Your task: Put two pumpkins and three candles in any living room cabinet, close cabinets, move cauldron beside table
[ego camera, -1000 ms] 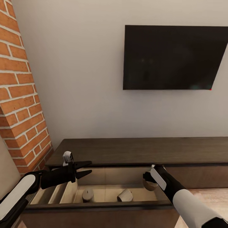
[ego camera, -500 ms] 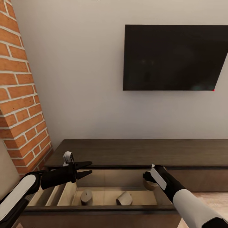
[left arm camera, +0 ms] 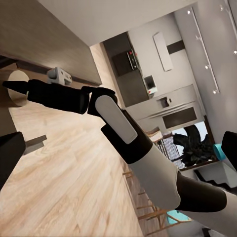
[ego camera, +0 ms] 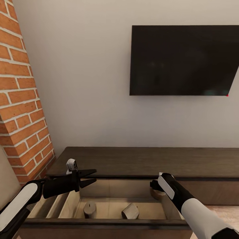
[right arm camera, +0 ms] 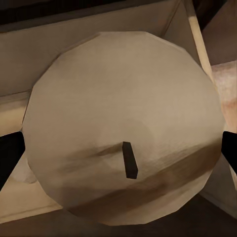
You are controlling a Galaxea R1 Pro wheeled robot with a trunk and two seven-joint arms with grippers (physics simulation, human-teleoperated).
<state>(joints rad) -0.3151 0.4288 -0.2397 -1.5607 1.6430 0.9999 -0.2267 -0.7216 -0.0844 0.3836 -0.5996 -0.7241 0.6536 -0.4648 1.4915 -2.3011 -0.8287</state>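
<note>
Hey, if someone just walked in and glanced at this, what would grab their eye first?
Probably the big black television on the pale wall, then the red brick chimney at the left. Below, the dark cabinet has a drawer open with two candles inside, and the right hand holds a third candle above it.

Matt dark-brown wood cabinet, pale smooth drawer lining; rough red brick chimney; candle looks waxy, perhaps matt.

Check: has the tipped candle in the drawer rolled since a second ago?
No. The tipped candle keeps its gap to the upright candle and drawer front; only the camera shifted.
</note>
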